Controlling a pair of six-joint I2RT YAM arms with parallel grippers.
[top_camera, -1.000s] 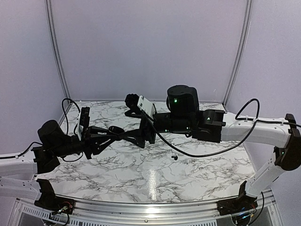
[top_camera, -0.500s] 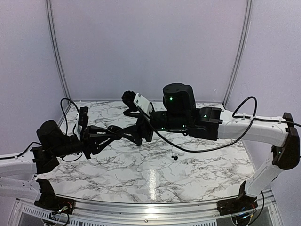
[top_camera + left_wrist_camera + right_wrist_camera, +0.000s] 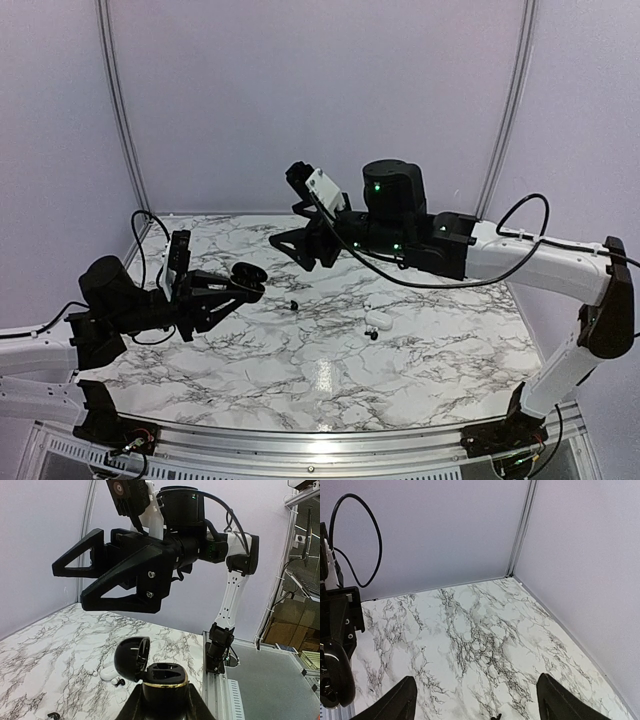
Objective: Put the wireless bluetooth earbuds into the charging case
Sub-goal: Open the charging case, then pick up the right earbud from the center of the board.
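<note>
Marbled bench (image 3: 250,360) carries both earbuds (image 3: 294,304), loose beneath the right end effector (image 3: 477,702) (jaws wide, nothing held). Meanwhile the left end effector (image 3: 243,286) clamps the open charging case (image 3: 162,682); a hasty pinch could flick a tiny bud away.

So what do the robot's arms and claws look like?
Both arms have white tube links and chunky black joints. The right arm has small green lights, a white camera box near its wrist and looping black cables. The left arm has black cables too. The right claw and left claw are black, each with two pointed, triangle-shaped fingers.
</note>
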